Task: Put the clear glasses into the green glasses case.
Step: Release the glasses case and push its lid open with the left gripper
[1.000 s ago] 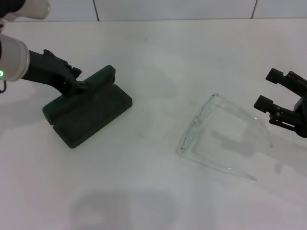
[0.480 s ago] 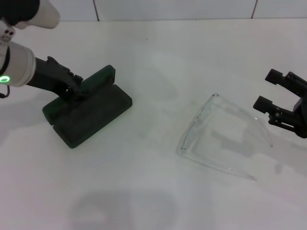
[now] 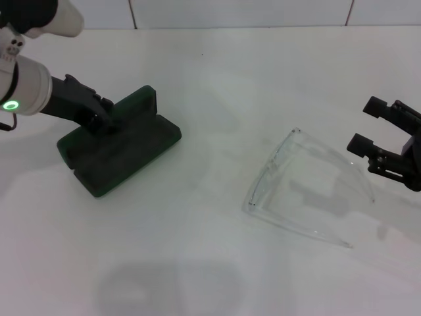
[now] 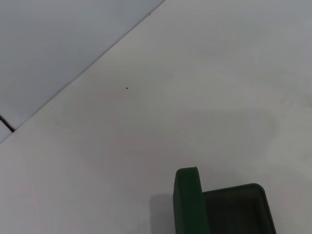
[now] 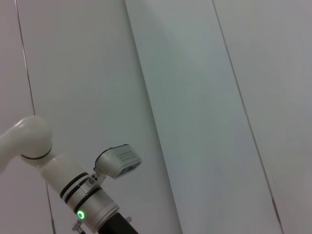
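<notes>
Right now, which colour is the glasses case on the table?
Dark green; the case shows best in the head view.

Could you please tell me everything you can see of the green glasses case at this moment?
The green glasses case is dark green and rectangular with rounded corners, matte in look. It lies on the white table, on the robot's left, set diagonally in the head view. Its lid stands raised along the far edge, so the case is open; the left wrist view shows the lid edge-on beside the dark lining. The left gripper is at the lid. The clear glasses lie apart from it.
</notes>
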Available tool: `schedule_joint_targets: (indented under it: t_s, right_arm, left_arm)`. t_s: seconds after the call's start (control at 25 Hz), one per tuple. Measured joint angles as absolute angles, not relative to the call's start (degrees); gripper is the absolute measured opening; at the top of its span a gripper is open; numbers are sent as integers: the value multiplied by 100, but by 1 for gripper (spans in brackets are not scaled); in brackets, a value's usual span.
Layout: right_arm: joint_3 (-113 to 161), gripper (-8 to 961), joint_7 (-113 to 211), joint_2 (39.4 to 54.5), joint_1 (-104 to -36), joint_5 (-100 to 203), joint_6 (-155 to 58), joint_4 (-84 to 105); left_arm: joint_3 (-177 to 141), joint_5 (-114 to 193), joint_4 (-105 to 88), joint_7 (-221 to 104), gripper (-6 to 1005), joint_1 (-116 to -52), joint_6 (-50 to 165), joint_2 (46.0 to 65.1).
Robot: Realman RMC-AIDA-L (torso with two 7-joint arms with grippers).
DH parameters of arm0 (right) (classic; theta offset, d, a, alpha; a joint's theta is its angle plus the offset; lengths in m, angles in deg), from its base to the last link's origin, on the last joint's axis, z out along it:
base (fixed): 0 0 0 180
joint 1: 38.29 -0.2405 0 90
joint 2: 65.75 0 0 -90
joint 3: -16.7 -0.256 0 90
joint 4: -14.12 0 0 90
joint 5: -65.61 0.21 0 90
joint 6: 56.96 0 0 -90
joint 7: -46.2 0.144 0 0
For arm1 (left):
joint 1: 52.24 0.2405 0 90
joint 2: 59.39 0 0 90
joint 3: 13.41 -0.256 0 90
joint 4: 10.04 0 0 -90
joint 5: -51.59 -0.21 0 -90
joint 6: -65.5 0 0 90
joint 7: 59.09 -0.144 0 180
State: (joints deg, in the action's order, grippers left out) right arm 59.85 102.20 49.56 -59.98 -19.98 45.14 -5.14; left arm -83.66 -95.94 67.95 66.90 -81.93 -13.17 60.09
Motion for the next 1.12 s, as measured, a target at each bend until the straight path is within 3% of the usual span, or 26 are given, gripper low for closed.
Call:
schedule_joint_targets:
  t_s: [0.84, 1.12]
  right_arm:
    - [5985, 858, 10219, 4949, -5980, -1964, 4507, -512]
    - [5985, 858, 10211, 4947, -5987, -1964, 4479, -513]
  left_arm:
    - [-8442, -9598, 7113, 6796, 445, -8129, -1365, 6022]
    - [-8441, -9600, 7035, 6768, 574, -8160, -1373, 6014]
